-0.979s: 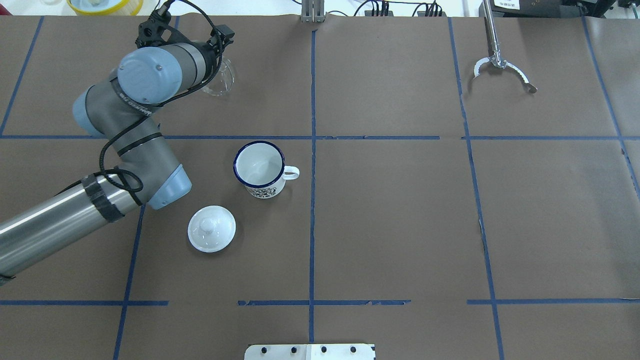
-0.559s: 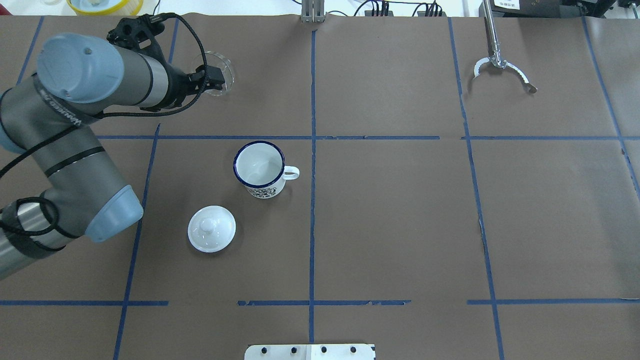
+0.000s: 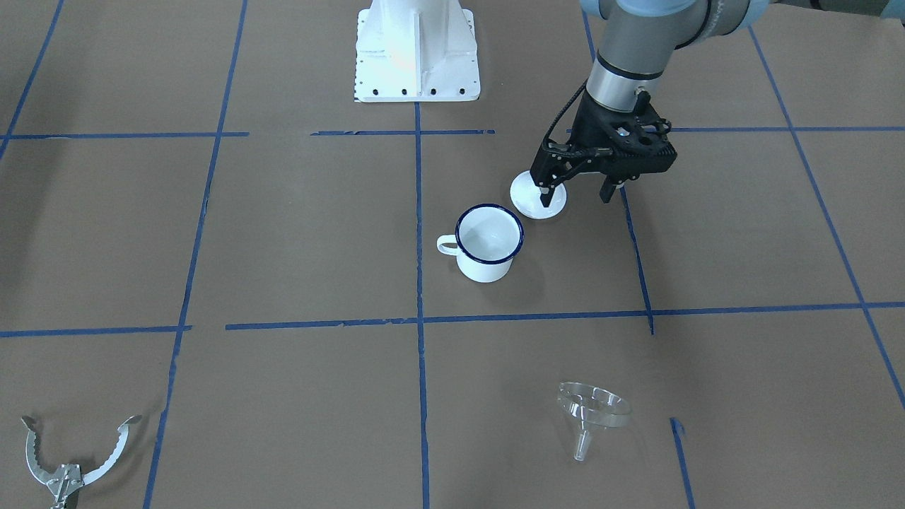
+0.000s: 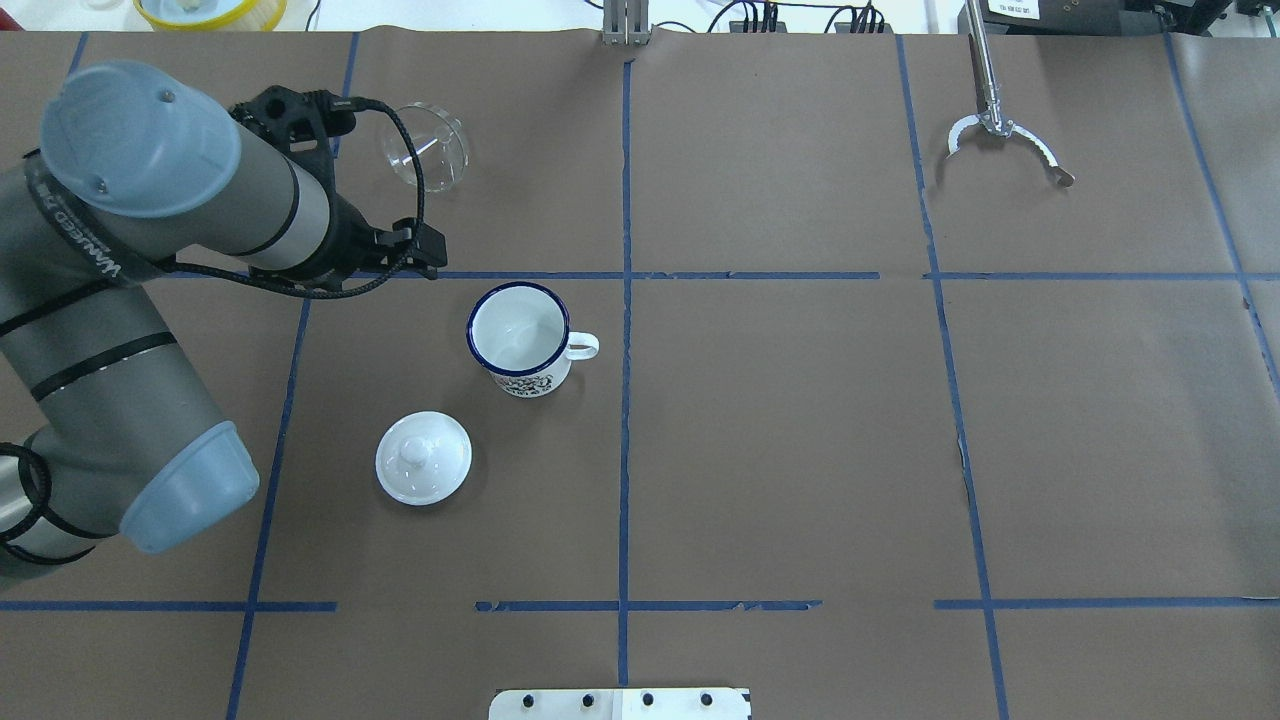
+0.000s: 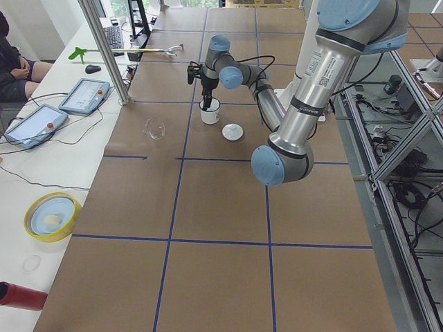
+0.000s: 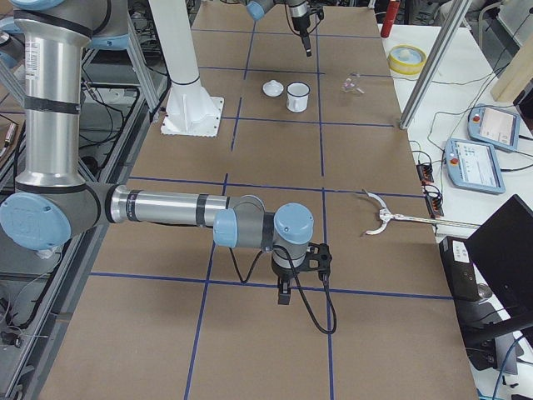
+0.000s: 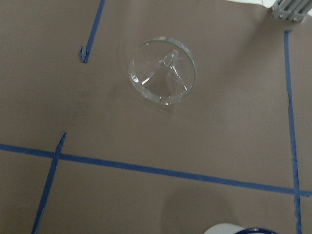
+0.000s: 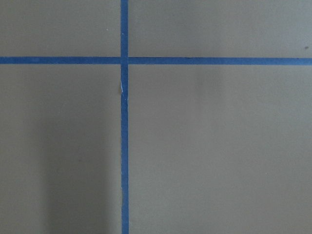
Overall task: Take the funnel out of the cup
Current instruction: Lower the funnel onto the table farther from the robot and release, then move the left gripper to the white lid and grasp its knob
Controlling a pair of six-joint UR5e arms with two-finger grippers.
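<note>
L gripper [image 3: 575, 196]: jaws wide apart, nothing in them, hanging above the brown paper-covered desk [image 4: 800, 450], in overhead view btwn the white enamel blue-rimmed cup [image 3: 488, 240] and the small clear plastic cone-shaped funnel [image 3: 592, 406].

The funnel is out of the cup, lying on its side, spout toward the far edge, in the desk's far-left part, well apart from the cup. Job looks done.

Risks, as I judge them:
- Funnel is light and round and rests on its rim, so a nudge or a draught could roll it.
- A low sweep of the L gripper or its cable loop could clip the cup, or the round white knobbed lid [image 4: 423, 458] nr it, and tip or shove them.

R gripper [image 6: 284, 297]: seen only from the side, about midway between the near and far edges on the right. It's open.
</note>
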